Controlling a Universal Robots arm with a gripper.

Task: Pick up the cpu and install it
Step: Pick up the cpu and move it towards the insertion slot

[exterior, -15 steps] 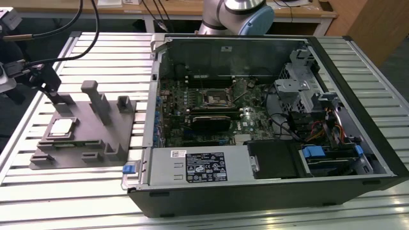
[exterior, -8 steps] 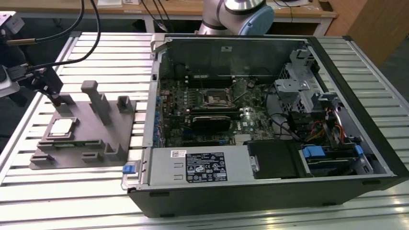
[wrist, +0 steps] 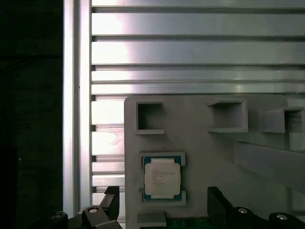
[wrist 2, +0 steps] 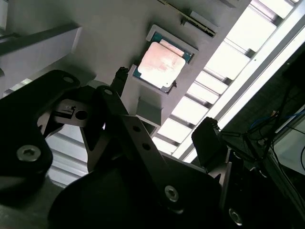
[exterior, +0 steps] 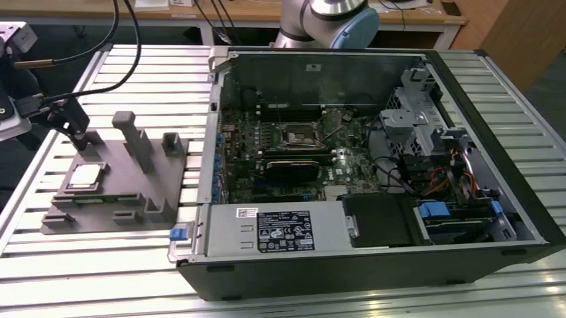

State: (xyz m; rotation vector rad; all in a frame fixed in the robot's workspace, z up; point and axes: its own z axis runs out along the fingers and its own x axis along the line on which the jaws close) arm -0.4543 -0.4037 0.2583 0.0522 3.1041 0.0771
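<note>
The cpu [wrist: 162, 178] lay flat in its shallow seat on the grey fixture [exterior: 132, 192], lid up. The fixture sat on the slatted table [exterior: 106, 265], at the exterior view's left of the open case [exterior: 354, 278]. The pincer [exterior: 84, 136] hung above the fixture, clear of the chip and holding nothing. Its fingers [wrist: 113, 198] stood apart.

In both wrist views the chip showed beyond the two fingertips and roughly midway between them, so the pincer looked to be lined up over it, with the chip below. Being square, the cpu had no long axis to speak of. In the first wrist view its edges ran square with the line between the fingers.

The socket [exterior: 301, 136] waited on the board inside the case, well apart from the chip, toward the exterior view's right.

Fine print crossed the cpu lid, too small to make out. A white label [exterior: 283, 228] with dark print sat on the metal box at the case's near edge.
</note>
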